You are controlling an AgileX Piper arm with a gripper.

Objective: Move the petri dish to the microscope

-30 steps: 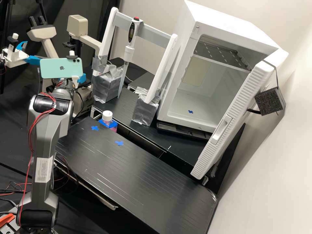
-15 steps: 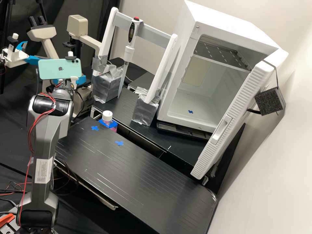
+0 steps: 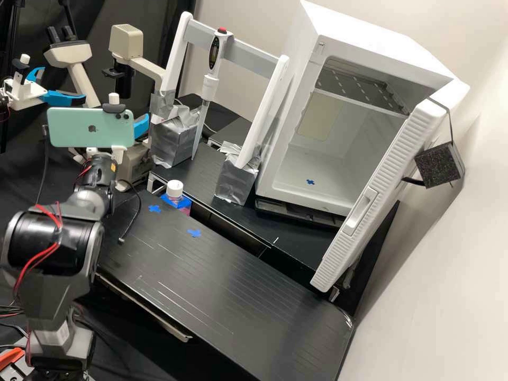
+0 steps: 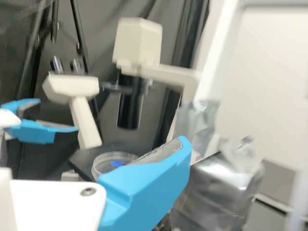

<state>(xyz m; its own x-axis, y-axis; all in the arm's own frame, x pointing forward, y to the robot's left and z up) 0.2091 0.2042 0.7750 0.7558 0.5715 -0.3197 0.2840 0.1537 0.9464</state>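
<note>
On the microscope (image 4: pixel 138 43) stage (image 4: pixel 81 157), near its edge facing me, sits the dish (image 4: pixel 109 162).
Placing looks done, with only drawing back left. The wrist view gives the dish, then my claw (image 4: pixel 166 155), wide and empty, one blue finger (image 4: pixel 144 185) partly in front of it. The high view gives the phone (image 3: pixel 69 127) over my wrist, then the bottle (image 3: pixel 174 189) beside the bench's (image 3: pixel 211 286) far edge.

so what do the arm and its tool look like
The arm is dark grey, with rounded black joint housings, loose red cables and a pale label low down. The tool is white, with a bright blue, angular finger lined in dark grey.
</note>
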